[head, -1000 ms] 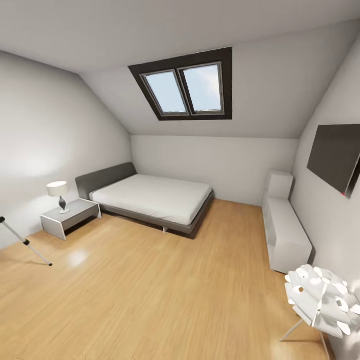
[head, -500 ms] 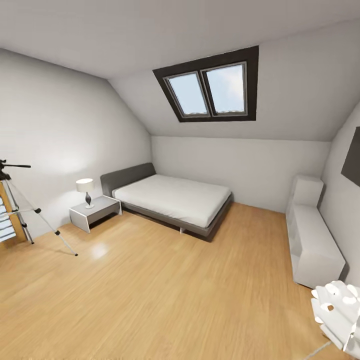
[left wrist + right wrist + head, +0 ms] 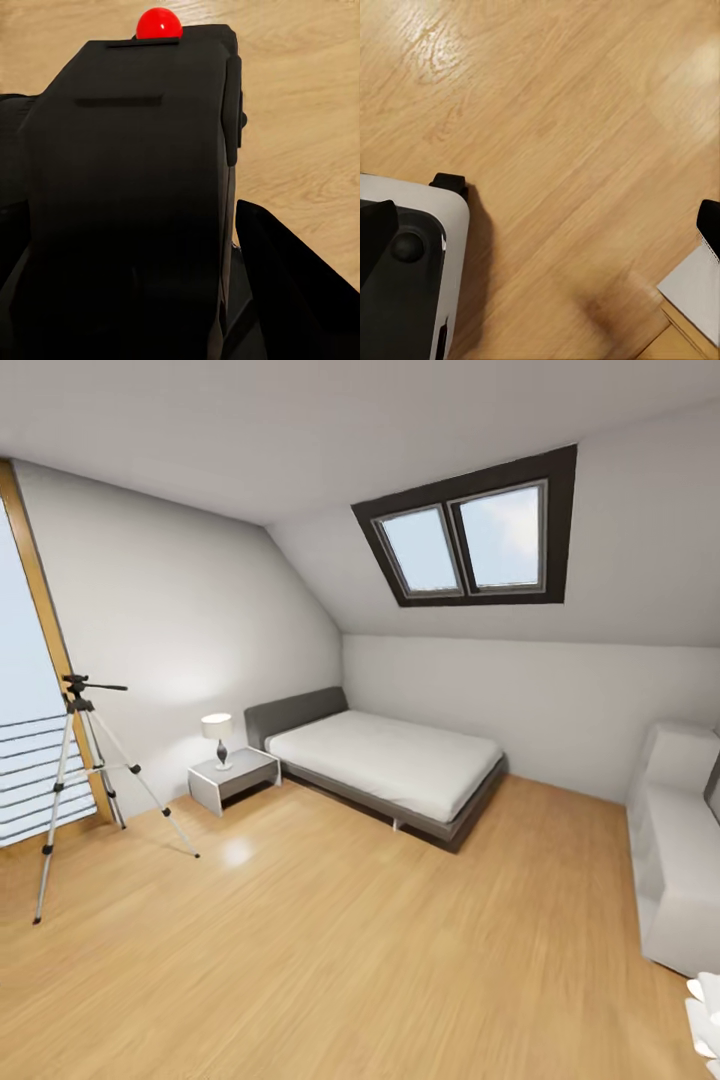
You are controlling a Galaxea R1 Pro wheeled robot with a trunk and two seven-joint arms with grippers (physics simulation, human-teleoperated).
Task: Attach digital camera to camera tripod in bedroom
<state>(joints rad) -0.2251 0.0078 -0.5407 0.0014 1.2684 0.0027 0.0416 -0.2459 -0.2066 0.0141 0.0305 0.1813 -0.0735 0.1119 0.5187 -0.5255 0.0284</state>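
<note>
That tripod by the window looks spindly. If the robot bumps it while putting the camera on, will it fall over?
Possibly. The camera tripod stands tall on thin legs, so it probably tips easily if pushed near its head. Its legs are spread wide on the wood floor, which should help somewhat. The feet may slide on that glossy surface rather than grip.

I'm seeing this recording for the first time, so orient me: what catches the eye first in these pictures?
In the head view, the camera tripod stands on the wood floor at the left, by the tall window, with the low grey bed against the far wall under the dark-framed skylight. In the left wrist view, the black digital camera, red button on top, sits in the left gripper.
</note>
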